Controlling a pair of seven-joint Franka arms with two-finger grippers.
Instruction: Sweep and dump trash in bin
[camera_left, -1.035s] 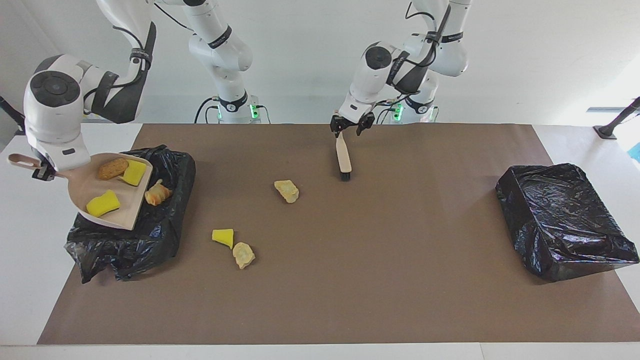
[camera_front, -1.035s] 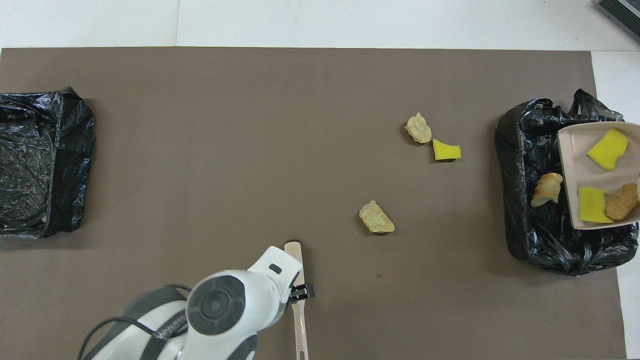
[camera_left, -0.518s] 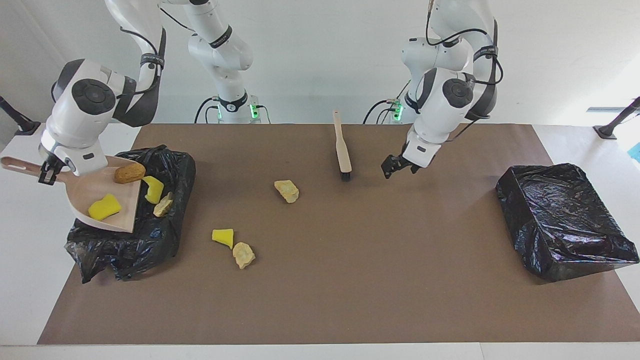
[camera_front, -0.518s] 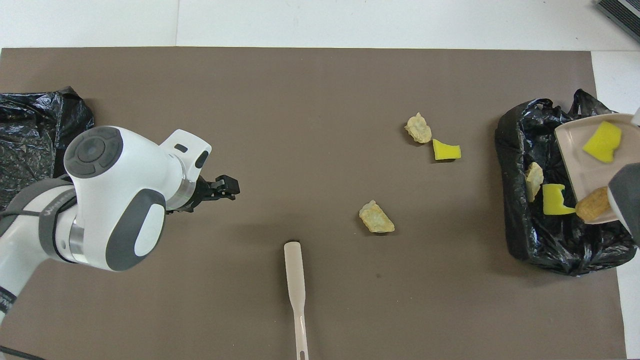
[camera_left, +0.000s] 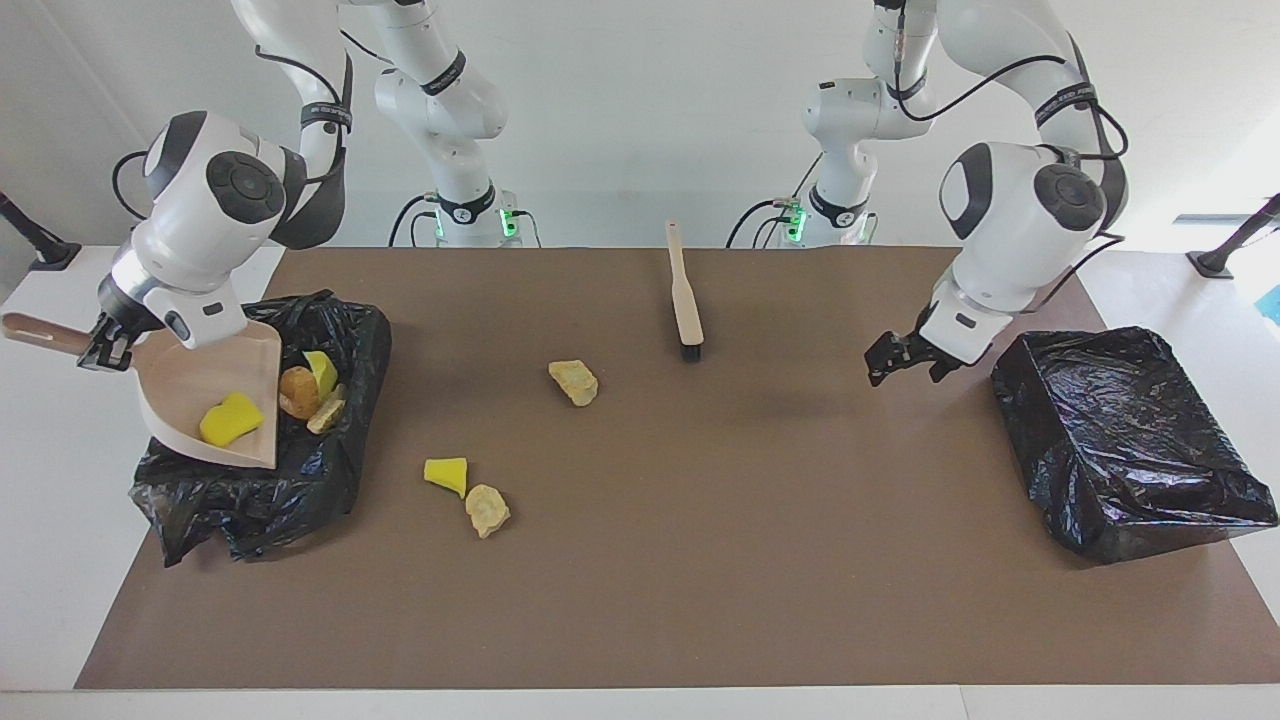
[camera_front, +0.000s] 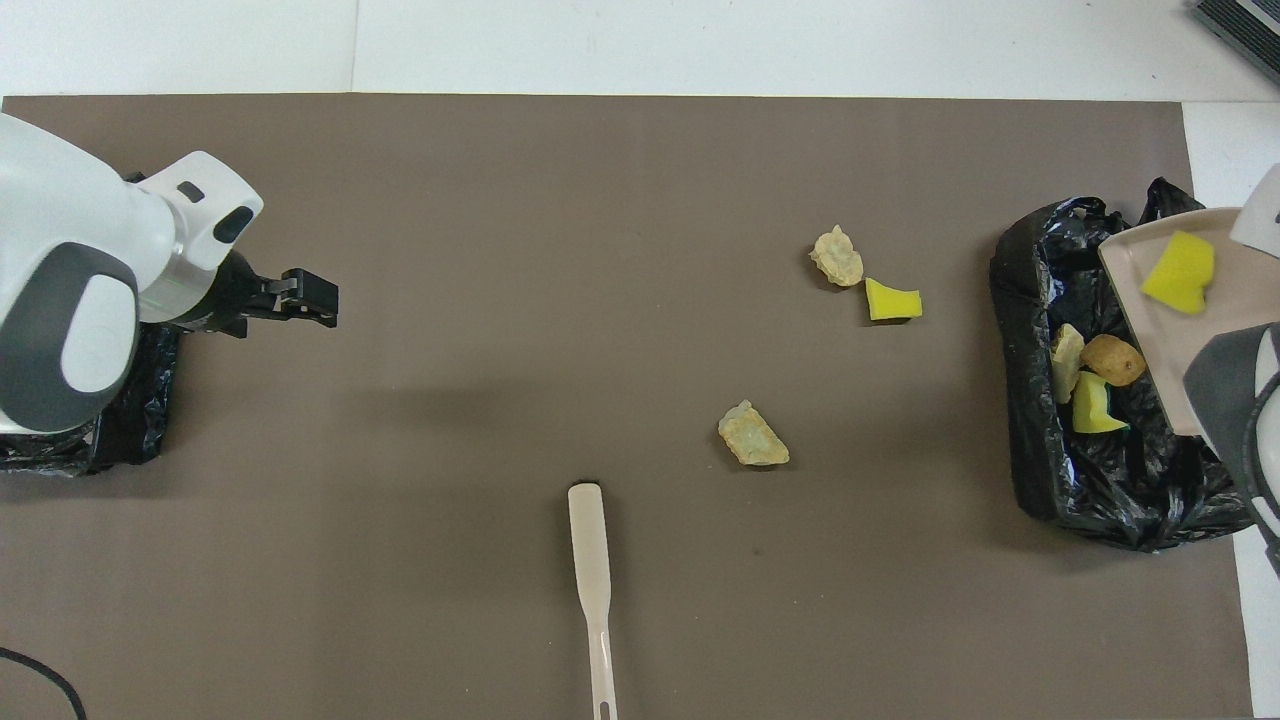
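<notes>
Brown mat: your right gripper (camera_left: 100, 345) clamps tilted dustpan (camera_left: 215, 395) over bin (camera_left: 345, 340); sponge (camera_left: 231, 417) probably still sliding; left gripper (camera_left: 903, 357) released.

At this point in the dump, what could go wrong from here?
1. One yellow sponge wedge sits in the tilted dustpan that the right gripper holds over the bin; it may stick or slide out past the rim.
2. Three bits lie unswept on the mat, with the brush lying loose and the open left gripper away beside the second bin.
</notes>
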